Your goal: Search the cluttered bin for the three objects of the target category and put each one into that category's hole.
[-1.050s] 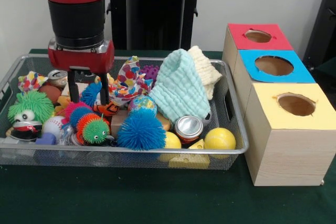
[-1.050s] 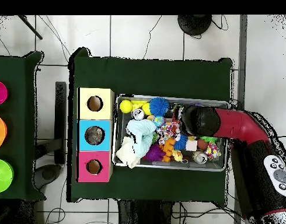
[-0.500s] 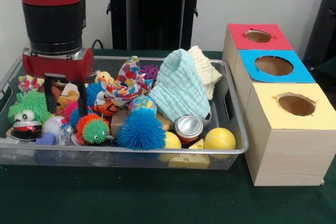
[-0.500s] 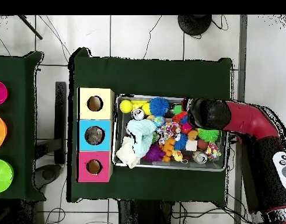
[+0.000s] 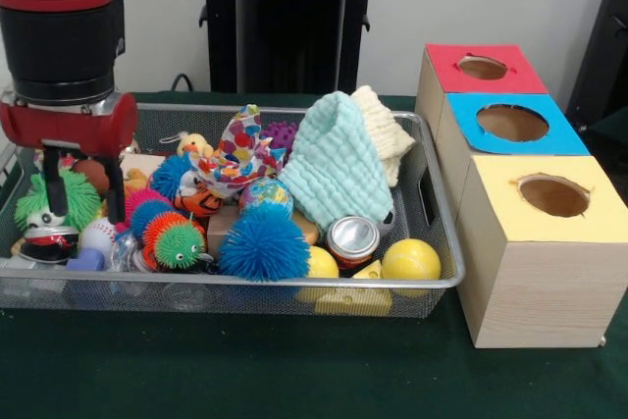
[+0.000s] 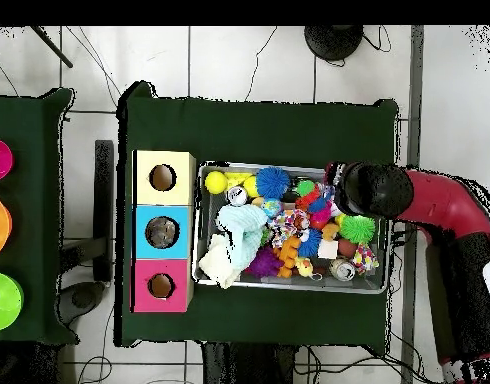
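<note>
A wire-mesh bin (image 5: 245, 287) holds a heap of toys, cans, balls and cloths. My gripper (image 5: 82, 195) hangs open over the bin's left end. One finger stands in front of a green spiky toy (image 5: 69, 193) with eyes, the other to its right, and they hold nothing. A crushed can (image 5: 49, 239) and a baseball (image 5: 98, 235) lie just below. To the right stand three wooden boxes with holes: red (image 5: 483, 68), blue (image 5: 512, 123) and yellow (image 5: 552, 195). In the overhead view the arm's wrist (image 6: 374, 190) covers the gripper at the bin's (image 6: 289, 285) right end.
In the bin also lie a blue spiky ball (image 5: 263, 242), a green-and-orange spiky ball (image 5: 177, 240), a silver can (image 5: 352, 238), a yellow ball (image 5: 410, 260), a mint cloth (image 5: 339, 164), a cream cloth (image 5: 385, 130) and a patterned cloth (image 5: 240, 154). A black pedestal stands behind the bin.
My gripper has moved to the left in the front view, from the bin's middle-left to its left end, staying open and empty. The objects have not shifted.
</note>
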`<act>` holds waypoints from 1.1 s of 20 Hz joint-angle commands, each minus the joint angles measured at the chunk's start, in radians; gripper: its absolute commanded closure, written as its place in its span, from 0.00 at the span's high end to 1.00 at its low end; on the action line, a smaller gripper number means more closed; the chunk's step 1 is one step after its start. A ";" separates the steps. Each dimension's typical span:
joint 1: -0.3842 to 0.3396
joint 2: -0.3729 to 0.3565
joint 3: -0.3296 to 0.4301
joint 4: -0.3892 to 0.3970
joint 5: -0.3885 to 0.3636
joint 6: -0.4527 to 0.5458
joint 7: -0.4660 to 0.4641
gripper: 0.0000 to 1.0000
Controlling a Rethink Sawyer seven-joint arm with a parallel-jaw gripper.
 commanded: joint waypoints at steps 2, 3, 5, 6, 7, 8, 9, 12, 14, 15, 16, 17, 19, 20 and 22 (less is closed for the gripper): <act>-0.033 0.057 0.059 0.059 -0.089 0.034 -0.282 1.00; -0.034 0.055 0.061 0.068 -0.092 0.030 -0.276 1.00; -0.036 0.053 0.065 0.083 -0.097 0.024 -0.265 1.00; -0.036 0.056 0.067 0.085 -0.099 0.023 -0.261 1.00; -0.036 0.060 0.067 0.088 -0.103 0.016 -0.253 1.00; -0.036 0.064 0.066 0.092 -0.108 0.006 -0.245 1.00; -0.036 0.072 0.067 0.092 -0.113 -0.004 -0.239 1.00; -0.040 0.096 0.068 0.095 -0.129 -0.031 -0.228 1.00; -0.043 0.099 0.068 0.102 -0.135 -0.040 -0.222 1.00; -0.043 0.099 0.069 0.105 -0.137 -0.043 -0.218 1.00; -0.042 0.102 0.069 0.108 -0.139 -0.046 -0.211 1.00; -0.040 0.103 0.071 0.112 -0.139 -0.049 -0.204 1.00; -0.032 0.104 0.070 0.122 -0.141 -0.059 -0.181 1.00; -0.026 0.106 0.067 0.126 -0.144 -0.067 -0.168 1.00; -0.015 0.114 0.058 0.130 -0.156 -0.089 -0.140 1.00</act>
